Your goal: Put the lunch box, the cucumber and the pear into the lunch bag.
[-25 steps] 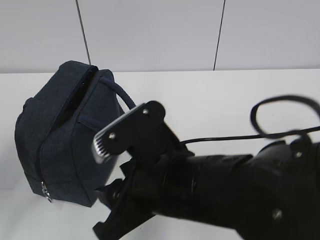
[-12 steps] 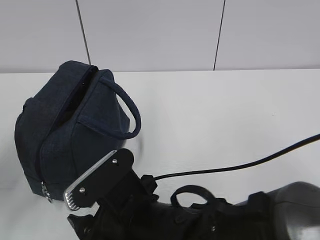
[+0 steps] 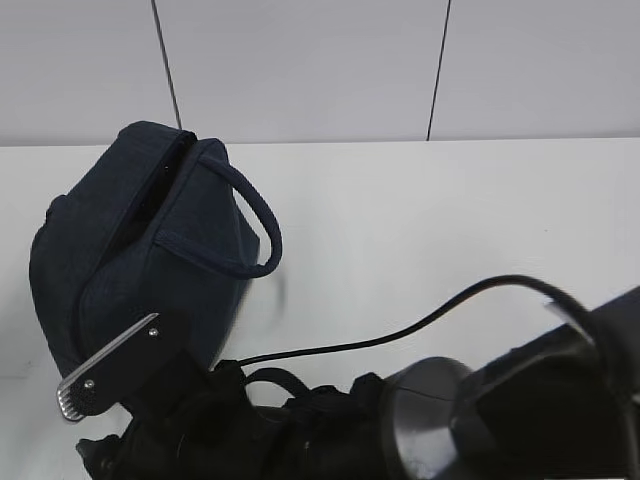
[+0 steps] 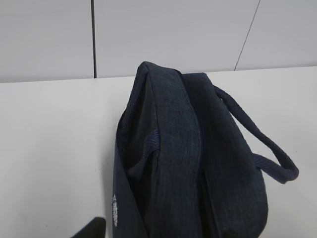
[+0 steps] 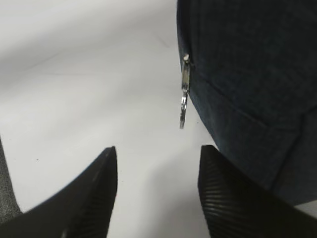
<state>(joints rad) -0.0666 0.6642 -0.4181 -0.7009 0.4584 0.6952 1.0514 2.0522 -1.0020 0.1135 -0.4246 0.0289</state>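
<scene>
now, at the left of the white table [image 3: 430, 220] the navy lunch bag [image 3: 140, 250] stands tilted, its top seam mostly closed and one looped handle [image 3: 255, 215] hanging off its right side. low beside its front corner the right gripper [image 5: 156, 193] has its jaws spread apart with nothing between them, the silver zipper pull [image 5: 184, 91] dangling just ahead of the fingertips. only a dark corner shows in the left wrist view, so the left gripper's state cannot be told. a black cable [image 3: 400, 330] arcs over the arm at right.
</scene>
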